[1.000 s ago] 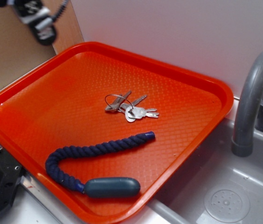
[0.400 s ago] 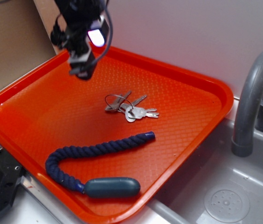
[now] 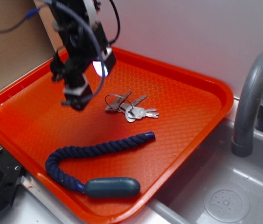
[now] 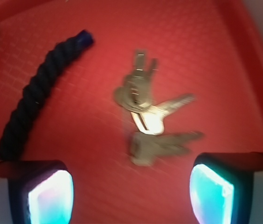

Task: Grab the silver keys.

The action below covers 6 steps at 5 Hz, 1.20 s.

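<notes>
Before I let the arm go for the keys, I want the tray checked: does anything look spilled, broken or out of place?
Nothing stands out. The silver keys lie flat near the middle of the orange tray, apart from the blue rope. The gripper hangs above the tray left of the keys, touching neither.

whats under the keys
Only the orange tray: the keys lie flat on it, apart from the blue rope. The patch they cover is hidden.
</notes>
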Available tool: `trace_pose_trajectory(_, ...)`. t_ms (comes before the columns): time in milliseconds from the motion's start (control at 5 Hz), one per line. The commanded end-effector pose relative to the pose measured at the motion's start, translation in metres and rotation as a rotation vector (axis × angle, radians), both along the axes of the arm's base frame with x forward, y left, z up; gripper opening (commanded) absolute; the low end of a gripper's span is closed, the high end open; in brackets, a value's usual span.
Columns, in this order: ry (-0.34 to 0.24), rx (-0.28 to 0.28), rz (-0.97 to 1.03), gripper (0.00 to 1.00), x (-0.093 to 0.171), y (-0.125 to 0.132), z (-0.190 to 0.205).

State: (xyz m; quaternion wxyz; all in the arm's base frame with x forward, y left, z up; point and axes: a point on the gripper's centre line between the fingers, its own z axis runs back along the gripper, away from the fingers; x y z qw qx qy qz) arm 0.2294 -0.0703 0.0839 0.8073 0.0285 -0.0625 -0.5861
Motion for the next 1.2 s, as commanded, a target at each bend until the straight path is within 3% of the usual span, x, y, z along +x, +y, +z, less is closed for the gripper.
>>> trace_pose_trajectory(0, -0.073, 0.005, -0.004, 1.00, -0.002, -0.049, -0.040)
trace_pose_trajectory(200, -0.112, 0.067, 0.075, 0.11, 0.013, -0.053, -0.052)
trace_pose_trajectory(400, -0.079, 0.065, 0.087, 0.00, 0.028, -0.048, -0.045)
trace_pose_trajectory(800, -0.070, 0.036, 0.117, 0.00, 0.040, -0.024, -0.019)
trace_pose_trajectory(1000, -0.098, 0.105, 0.154, 0.00, 0.043, -0.023, -0.024)
